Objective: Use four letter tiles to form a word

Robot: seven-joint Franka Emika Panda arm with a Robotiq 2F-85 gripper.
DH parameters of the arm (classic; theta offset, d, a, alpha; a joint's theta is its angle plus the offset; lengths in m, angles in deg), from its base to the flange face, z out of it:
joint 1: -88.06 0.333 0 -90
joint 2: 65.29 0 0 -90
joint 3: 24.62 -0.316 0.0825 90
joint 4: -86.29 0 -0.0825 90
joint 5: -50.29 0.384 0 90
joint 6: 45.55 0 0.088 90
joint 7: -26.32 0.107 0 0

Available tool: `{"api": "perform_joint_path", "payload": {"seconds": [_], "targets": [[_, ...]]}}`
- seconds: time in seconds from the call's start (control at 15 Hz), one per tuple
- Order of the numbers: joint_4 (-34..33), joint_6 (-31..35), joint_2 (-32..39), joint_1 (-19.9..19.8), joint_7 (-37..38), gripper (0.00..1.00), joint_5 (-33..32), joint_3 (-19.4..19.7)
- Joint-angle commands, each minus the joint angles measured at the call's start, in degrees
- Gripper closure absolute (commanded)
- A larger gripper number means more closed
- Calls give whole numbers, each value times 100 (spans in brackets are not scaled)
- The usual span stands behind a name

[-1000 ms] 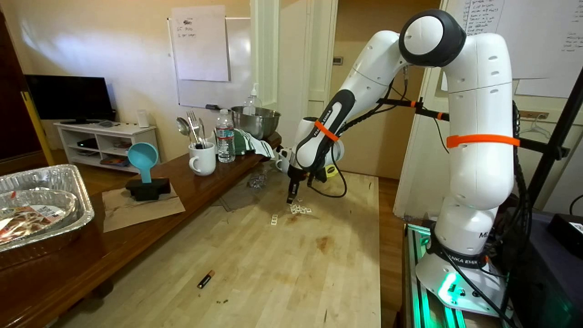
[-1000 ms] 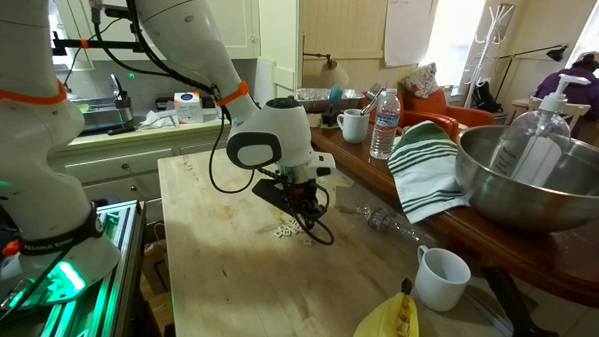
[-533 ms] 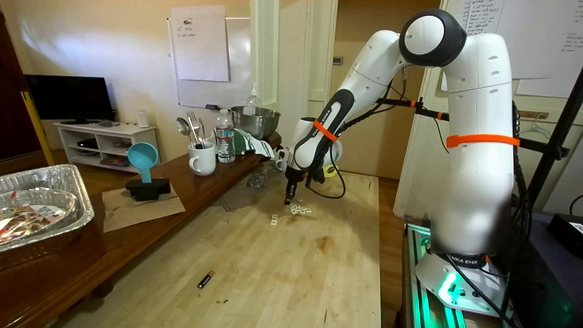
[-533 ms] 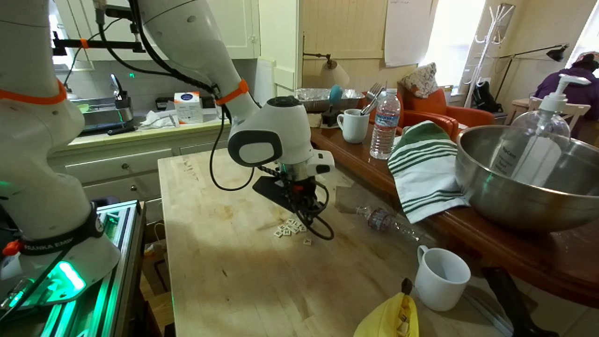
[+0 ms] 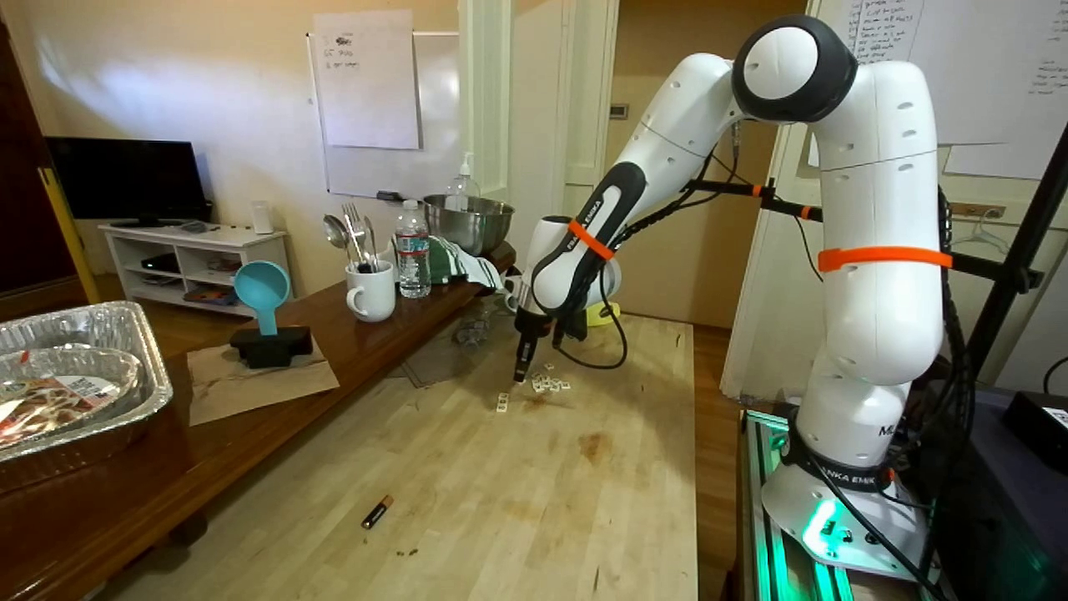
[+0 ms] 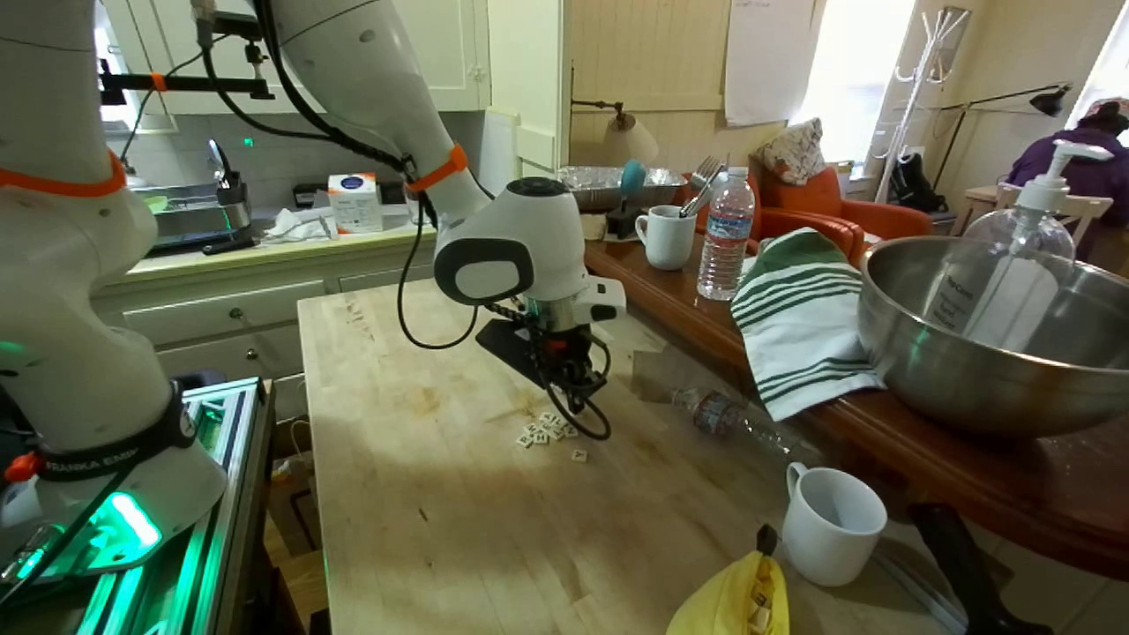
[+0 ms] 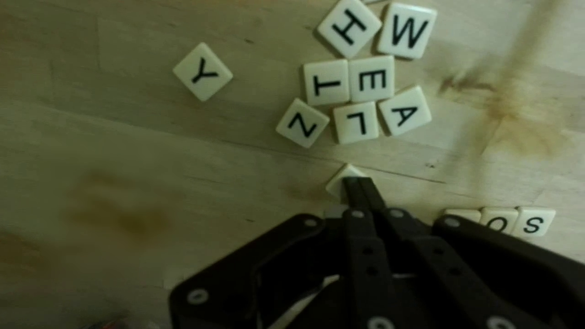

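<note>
**While stooping low, clenched tight**

While rising from a green-lit base (image 5: 843,522) in an exterior view, bends the smooth white arm (image 5: 876,192) at a high, black-capped joint, slopes it down past orange straps (image 5: 884,259) and ends it in a black gripper (image 5: 520,377), tilted slightly off vertical. Hangs low over a pale plank table (image 5: 501,526), between a loose heap of cream letter tiles (image 5: 546,384) and a short straight row of tiles (image 5: 502,403). Shares the wood, blotched with brown stains (image 5: 595,448), with a copper-and-black battery (image 5: 377,512). Borders on a dark, glossy counter (image 5: 359,342) bearing crinkled foil trays (image 5: 146,359) and a ribbed clear bottle (image 5: 412,259).

In an exterior view, slants the forearm (image 6: 379,97) down to the right, turns at a bulbous wrist (image 6: 529,251) and dangles a loop of black cable (image 6: 600,437) beside the heap; cannot tell the grip here. Has for neighbours, well apart, a glazed white mug (image 6: 833,529), a plump yellow banana-shaped pouch (image 6: 719,604) and a round-sided steel bowl (image 6: 961,388).

In the wrist view, clenches two straight black fingers (image 7: 355,196) together, side by side, with tips over a partly covered tile (image 7: 343,176); cannot tell whether touching it. Looks down on flat, glossy squares: on Y (image 7: 203,72), lying alone; on H (image 7: 349,27), W (image 7: 406,31), T (image 7: 327,82), E (image 7: 371,78), A (image 7: 405,111), L (image 7: 356,122) and a Z or N (image 7: 302,123), bunched at odd angles. To the right, finds the row again: S, a partly hidden O, and a third letter under the gripper.
</note>
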Motion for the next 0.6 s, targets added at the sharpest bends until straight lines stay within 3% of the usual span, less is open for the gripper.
{"api": "perform_joint_path", "payload": {"seconds": [0.0, 0.53], "targets": [[-74, -68, 169, 177, 481, 100, 63, 7], [-109, -27, 194, 521, 1661, 100, 92, 141]]}}
